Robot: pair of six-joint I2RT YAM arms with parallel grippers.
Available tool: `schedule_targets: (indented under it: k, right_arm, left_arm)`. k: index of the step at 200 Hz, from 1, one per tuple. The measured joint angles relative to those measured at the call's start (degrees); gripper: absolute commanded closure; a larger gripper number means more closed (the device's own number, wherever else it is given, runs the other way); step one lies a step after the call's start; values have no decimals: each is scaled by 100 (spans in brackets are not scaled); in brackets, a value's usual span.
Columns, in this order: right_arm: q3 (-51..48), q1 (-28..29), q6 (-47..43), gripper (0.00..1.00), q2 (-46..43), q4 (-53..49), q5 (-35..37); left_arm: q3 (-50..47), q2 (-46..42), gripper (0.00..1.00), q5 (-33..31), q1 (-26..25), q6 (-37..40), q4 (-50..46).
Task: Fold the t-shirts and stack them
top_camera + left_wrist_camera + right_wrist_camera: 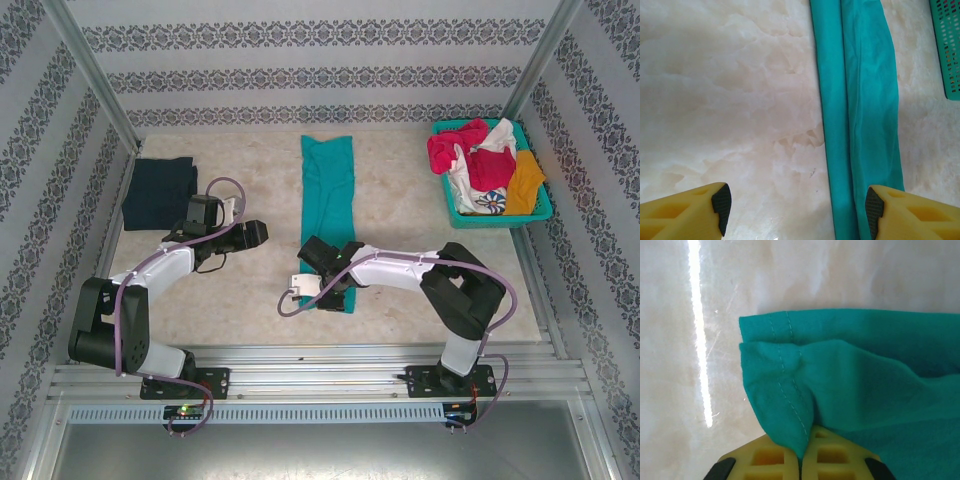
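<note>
as its arm (395,268) reaches leftward, right pincer (801,452) clamps teal t-shirt (865,370).

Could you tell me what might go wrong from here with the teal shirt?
1. The right jaws are shut on a small bunch at the near hem of the teal shirt. Another layer lies flat beyond the pinch, so lifting may open the fold.
2. The left jaws stand open over bare table, holding nothing. A one-sided pull could skew the long strip.
</note>
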Motion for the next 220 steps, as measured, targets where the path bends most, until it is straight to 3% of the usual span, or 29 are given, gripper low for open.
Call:
schedule_targets:
  k: [63, 114, 175, 220]
  right_arm:
    - [105, 153, 142, 100, -1021, -984, -251]
    - [870, -101, -131, 100, -1137, -1598, -310]
    - [2096, -1058, -813, 100, -280, -1694, -83]
    - [2636, -1574, -1084, 100, 439, -1615, -9]
  left_arm:
    - [0, 9, 26, 153, -7, 0, 149]
    - [0, 164, 20, 286, -13, 70, 234]
    - [-74, 103, 0, 297, -13, 916, 247]
    - [-426, -136, 0, 385, -13, 1307, 435]
